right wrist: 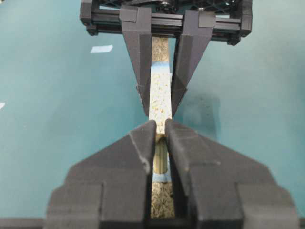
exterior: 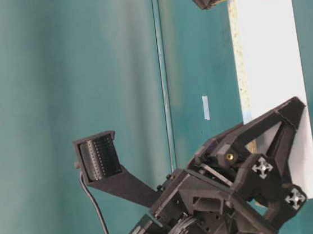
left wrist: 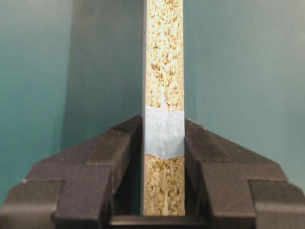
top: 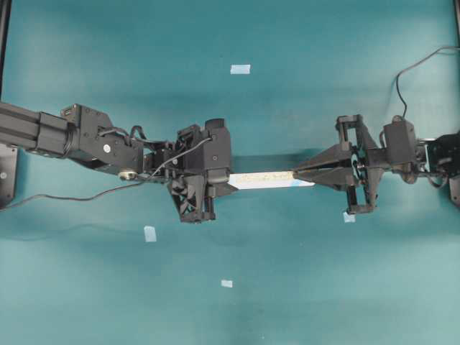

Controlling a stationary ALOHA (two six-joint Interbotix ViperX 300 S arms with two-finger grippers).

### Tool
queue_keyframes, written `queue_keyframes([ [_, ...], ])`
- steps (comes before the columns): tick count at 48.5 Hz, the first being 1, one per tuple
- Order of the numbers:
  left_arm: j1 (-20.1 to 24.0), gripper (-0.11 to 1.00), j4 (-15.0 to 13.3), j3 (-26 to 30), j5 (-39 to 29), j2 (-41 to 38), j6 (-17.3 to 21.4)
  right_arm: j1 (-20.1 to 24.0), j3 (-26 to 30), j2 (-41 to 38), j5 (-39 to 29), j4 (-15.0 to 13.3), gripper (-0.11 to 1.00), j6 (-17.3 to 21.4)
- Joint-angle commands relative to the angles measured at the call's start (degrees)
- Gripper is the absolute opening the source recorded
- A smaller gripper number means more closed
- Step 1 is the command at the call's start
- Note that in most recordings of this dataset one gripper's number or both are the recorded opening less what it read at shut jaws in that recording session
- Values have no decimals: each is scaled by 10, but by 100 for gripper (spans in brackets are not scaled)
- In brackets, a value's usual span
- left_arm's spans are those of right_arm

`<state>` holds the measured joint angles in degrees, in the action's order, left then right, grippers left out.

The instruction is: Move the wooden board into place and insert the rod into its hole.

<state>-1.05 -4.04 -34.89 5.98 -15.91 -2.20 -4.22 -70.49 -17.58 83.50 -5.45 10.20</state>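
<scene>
The wooden board (top: 269,179) stands on the teal table between both arms, turned on edge, with its white face (exterior: 271,81) to the side. My left gripper (top: 228,180) is shut on its left end; in the left wrist view the jaws (left wrist: 163,123) press both faces at a band of blue tape. My right gripper (right wrist: 160,125) is shut on the rod (right wrist: 161,157), a short cream peg held over the board's speckled upper edge (right wrist: 159,98) near its right end. The rod's lower end meets a blue tape patch on that edge. The hole is hidden.
Small pale blue tape squares lie on the table (top: 323,287) at the back (top: 240,69), front left (top: 149,233), front middle (top: 226,283) and under the right gripper (top: 348,216). Cables trail from both arms.
</scene>
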Motion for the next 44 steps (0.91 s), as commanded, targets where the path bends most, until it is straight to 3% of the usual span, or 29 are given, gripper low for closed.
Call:
queue_keyframes([
  [1, -7, 22, 1, 6, 3, 5, -4, -1, -1, 5, -1, 2, 10, -1],
  [19, -8, 22, 1, 5, 3, 5, -4, 2, -11, 5, -31, 6, 10, 2],
  [31, -7, 22, 1, 8, 3, 5, -4, 20, -5, 25, -115, 6, 10, 7],
  [44, -7, 22, 0, 8, 3, 7, -4, 24, -33, 112, -214, 6, 10, 7],
])
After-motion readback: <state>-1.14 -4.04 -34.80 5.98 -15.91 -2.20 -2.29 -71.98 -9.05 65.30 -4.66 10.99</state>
